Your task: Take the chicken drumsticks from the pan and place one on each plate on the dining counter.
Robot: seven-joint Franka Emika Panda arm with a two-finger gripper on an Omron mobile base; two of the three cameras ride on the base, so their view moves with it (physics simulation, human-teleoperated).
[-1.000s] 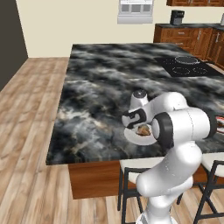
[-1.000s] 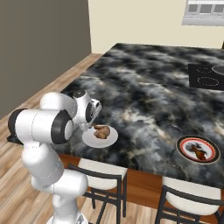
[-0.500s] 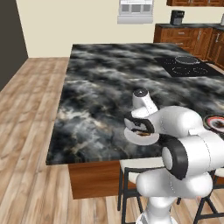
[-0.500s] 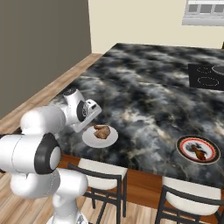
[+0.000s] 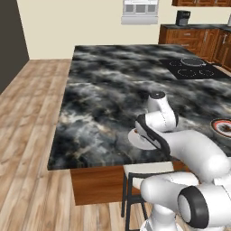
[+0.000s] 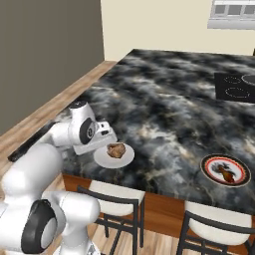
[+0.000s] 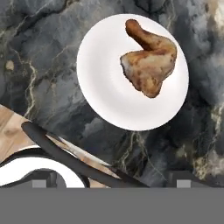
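Note:
One chicken drumstick (image 7: 151,59), golden-brown, lies on the plain white plate (image 7: 105,83) near the dining counter's (image 7: 43,65) front edge. My gripper (image 7: 111,180) hovers above that plate, open and holding nothing, with its tips wide apart. From the right base view the gripper (image 6: 107,138) is just left of the white plate (image 6: 105,160) and its drumstick (image 6: 116,150). A second drumstick (image 6: 225,172) rests on the red-patterned plate (image 6: 239,175) further right. The pan (image 5: 191,61) sits on the far cooktop. My arm covers part of the white plate (image 5: 134,138).
The black cooktop (image 6: 234,87) lies at the counter's far right. Two stools (image 6: 117,196) (image 6: 219,226) with white seats stand under the front edge, and one dark stool back (image 7: 65,153) shows below the hand. Wood floor (image 5: 27,135) spreads to the left.
My arm's elbow has swung down and toward the cameras while the hand stays over the white plate. The jaws stay open. Both drumsticks lie still.

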